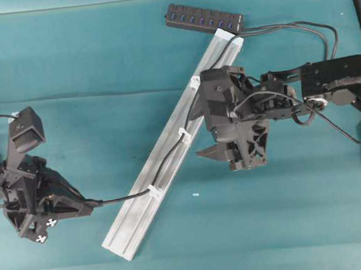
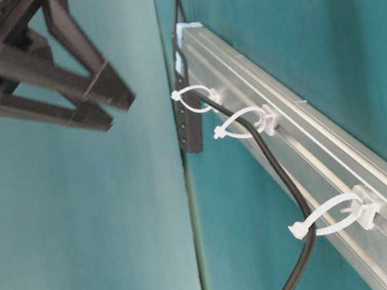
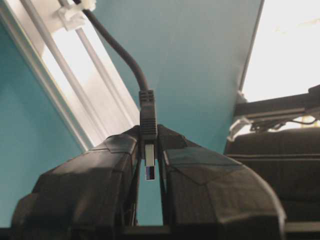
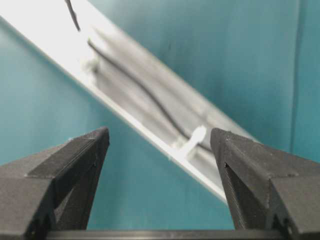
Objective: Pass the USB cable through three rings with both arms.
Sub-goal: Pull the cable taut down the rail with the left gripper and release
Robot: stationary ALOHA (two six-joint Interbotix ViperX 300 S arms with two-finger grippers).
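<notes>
The left gripper (image 3: 150, 165) has its fingers (image 3: 107, 150) pinched nearly together on the metal plug of the USB cable (image 1: 169, 153), the plug's long axis running straight out between them toward the rail. From that grip the cord leaves to the right, well above the counter (image 1: 290, 226), and enters the near ring (image 1: 152, 191) at the rail's near-left end. It then lies along the silver rail (image 1: 134, 224), following its diagonal from near-left to far-right, through the middle ring (image 1: 184, 134) and the far ring (image 1: 194, 81), and on toward the black hub (image 1: 203, 18) at the far end. So all three rings already look threaded. The right gripper (image 4: 160, 145) hangs above the rail around the middle ring, its fingers (image 4: 75, 160) spread wide and holding nothing. The left arm alone has the cable, and any further pull would have to follow the rail's line away to the near left.
</notes>
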